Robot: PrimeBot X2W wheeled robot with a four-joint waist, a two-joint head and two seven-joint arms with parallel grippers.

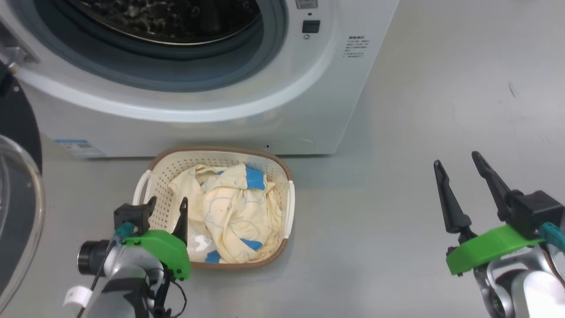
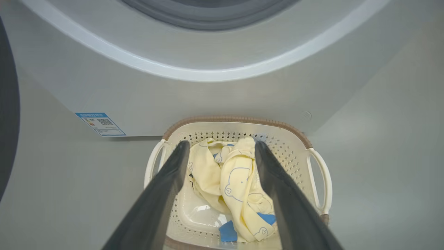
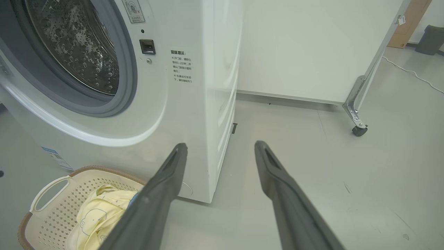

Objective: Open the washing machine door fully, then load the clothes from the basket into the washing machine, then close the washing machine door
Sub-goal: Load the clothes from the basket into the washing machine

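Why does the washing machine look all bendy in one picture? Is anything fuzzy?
Left wrist view: wide lens bows the washing machine, and the left tool looks fuzzy up close. Head view: even light, faint shadow by the basket. Right wrist view: the drum glints.

I've got an easy reach into the washing machine (image 1: 282,115): its mouth gapes open, and the washing machine door (image 1: 20,132) juts out on the left. The basket (image 1: 288,172) sits just in front, open-topped, with the clothes (image 1: 234,207) heaped inside. There's bare floor (image 1: 397,198) to its right.
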